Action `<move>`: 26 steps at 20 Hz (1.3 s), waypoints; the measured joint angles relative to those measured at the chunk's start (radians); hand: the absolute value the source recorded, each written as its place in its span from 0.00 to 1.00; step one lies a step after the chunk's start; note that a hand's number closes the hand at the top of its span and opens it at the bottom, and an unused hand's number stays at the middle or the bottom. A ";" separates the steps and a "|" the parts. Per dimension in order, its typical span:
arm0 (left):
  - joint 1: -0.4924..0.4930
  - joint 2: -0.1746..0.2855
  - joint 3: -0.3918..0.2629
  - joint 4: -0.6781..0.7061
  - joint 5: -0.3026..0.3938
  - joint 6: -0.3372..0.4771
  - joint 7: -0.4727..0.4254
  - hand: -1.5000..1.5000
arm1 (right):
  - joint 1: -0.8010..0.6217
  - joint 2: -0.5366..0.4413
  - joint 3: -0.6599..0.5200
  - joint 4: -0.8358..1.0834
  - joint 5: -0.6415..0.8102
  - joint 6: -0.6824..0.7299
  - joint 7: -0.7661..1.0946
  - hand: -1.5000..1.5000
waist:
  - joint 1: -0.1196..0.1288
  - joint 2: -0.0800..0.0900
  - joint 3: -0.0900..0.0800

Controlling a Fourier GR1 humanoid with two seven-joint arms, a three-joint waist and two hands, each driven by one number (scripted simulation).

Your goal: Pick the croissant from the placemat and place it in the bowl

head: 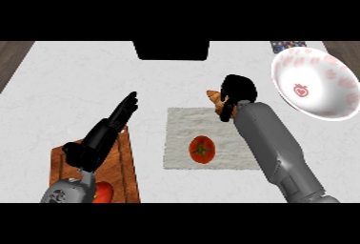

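The right hand (237, 88) curls round the croissant (215, 101) at the placemat's (183, 128) far corner — the bowl (330, 71) lies to its right.

The white, faintly grey-veined desk (70, 86) carries a white rough-textured square placemat (179, 124). On the mat, the round red tomato (202, 149) has a green stem. The golden-brown flaky croissant (213, 96) shows darker streaks. The round white bowl (320, 81) bears pink-red strawberry prints. The reddish-brown wooden cutting board (130, 176) shows grain lines.
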 measured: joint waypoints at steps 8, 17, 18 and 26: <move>0.012 -0.012 -0.006 -0.019 -0.012 0.013 0.023 0.50 | -0.075 -0.027 0.014 -0.049 0.131 -0.190 0.221 1.00 | -0.010 -0.007 0.000; 0.012 -0.015 0.004 -0.011 -0.017 0.012 0.017 0.50 | -0.117 -0.073 -0.058 -0.267 0.133 -0.375 0.291 1.00 | -0.022 -0.010 0.000; 0.017 -0.019 0.000 -0.020 -0.016 0.011 0.022 0.50 | -0.118 -0.093 -0.081 -0.264 0.121 -0.392 0.278 1.00 | -0.019 -0.009 0.000; 0.008 -0.023 0.008 -0.024 -0.022 -0.001 0.035 0.50 | -0.083 -0.205 -0.137 -0.224 0.154 -0.414 0.269 1.00 | -0.011 -0.005 0.000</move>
